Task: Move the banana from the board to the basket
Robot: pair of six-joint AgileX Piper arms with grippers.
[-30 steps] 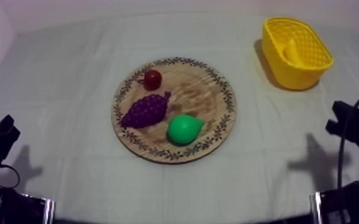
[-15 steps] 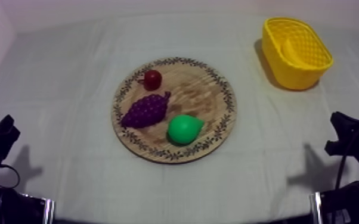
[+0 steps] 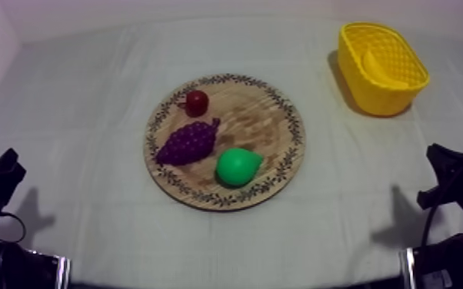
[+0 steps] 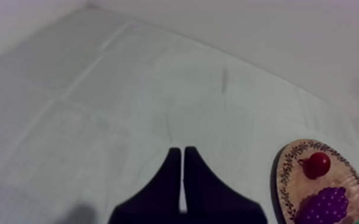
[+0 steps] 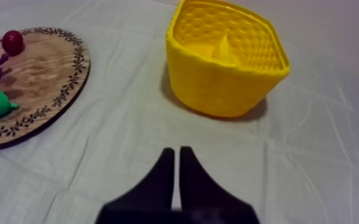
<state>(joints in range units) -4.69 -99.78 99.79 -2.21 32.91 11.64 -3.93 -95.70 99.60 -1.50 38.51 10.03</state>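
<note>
Item: banana (image 3: 374,64), toy, yellow. Location: inside the yellow basket (image 3: 382,97) near the far right corner of the bench, lying lengthwise, with its lower part hidden by the weave. By its look it is probably a light, stiff moulded plastic piece with a smooth skin that may slip. It is best taken across the middle of its curve, fingers on the two flat flanks, not on the tapering tips. Wooden board (image 3: 259,123): at the middle of the bench, carrying a small red fruit (image 3: 196,101) on its far side, a bunch of grapes (image 3: 188,142) beside it and a green pear (image 3: 238,166) at the near side; no banana lies on it. Left gripper (image 4: 179,152): fingers together as a narrow wedge, nothing between them, over bare cloth toward the left edge, well apart from the board. Right gripper (image 5: 175,152): fingers likewise pressed together and empty, over cloth at the right edge, facing the basket but clear of it. Status: the task reads as complete, with the banana delivered and both arms idle.
</note>
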